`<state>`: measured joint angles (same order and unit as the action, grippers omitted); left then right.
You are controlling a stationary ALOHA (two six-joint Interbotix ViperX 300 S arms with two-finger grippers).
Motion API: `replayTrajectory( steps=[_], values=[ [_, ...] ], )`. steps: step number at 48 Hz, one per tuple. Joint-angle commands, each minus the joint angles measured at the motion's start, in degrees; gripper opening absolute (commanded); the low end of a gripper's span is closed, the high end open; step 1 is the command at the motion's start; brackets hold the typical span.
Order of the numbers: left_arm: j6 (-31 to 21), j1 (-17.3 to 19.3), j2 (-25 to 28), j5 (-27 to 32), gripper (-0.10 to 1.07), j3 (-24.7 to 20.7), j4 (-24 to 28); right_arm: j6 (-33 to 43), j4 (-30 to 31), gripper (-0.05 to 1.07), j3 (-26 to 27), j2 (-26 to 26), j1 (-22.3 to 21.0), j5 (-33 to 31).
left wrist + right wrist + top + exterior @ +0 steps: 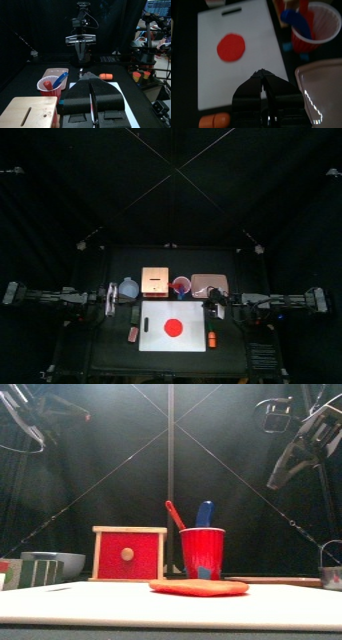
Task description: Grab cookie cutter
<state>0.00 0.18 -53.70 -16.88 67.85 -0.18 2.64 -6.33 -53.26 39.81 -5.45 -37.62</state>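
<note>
- Two grippers, left (90,82) and right (262,75), hang above the table with jaws closed, empty.
- Cookie cutter (214,120), apparently the orange piece at the white board's (238,25) edge, lies untouched.
- Approach is pending; the right gripper must open, then descend.

A robotics lab: a small black bench (94,363) stands inside a pen of black curtains (94,464). Beyond the curtains, the left wrist view shows a lit monitor (159,7) and cluttered equipment racks (148,50).

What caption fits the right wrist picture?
Shut pincer above white board with red dough, red cup beside it.
</note>
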Motion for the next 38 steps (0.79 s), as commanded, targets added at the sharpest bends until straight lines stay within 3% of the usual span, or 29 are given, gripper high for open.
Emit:
replayTrajectory(
  steps=[1, 8, 21, 24, 38],
  values=[
    [-0.26, 0.09, 0.18, -0.62, 0.07, -1.32, -0.18, -0.09, 1.14, 0.14, 2.29, 0.26, -0.09, -6.77],
    [-0.09, -0.44, 0.26, -2.11, 0.07, -1.23, -0.7, 0.09, 4.31, 0.35, 1.58, 0.26, 0.35, -13.18],
    [-0.18, -0.35, 0.18, -2.46, 0.08, -0.44, -1.49, 5.36, 5.45, 0.86, -1.58, -1.32, 1.14, -10.46],
    [-0.18, -0.35, 0.18, -2.46, 0.08, -0.35, -2.29, 6.68, 6.33, 0.9, -2.46, -1.85, 1.76, -8.88],
    [-0.09, 0.18, 0.26, -2.55, 0.08, 0.09, -2.99, 10.11, 9.14, 0.9, -5.45, -5.27, 4.31, -4.92]
  ],
)
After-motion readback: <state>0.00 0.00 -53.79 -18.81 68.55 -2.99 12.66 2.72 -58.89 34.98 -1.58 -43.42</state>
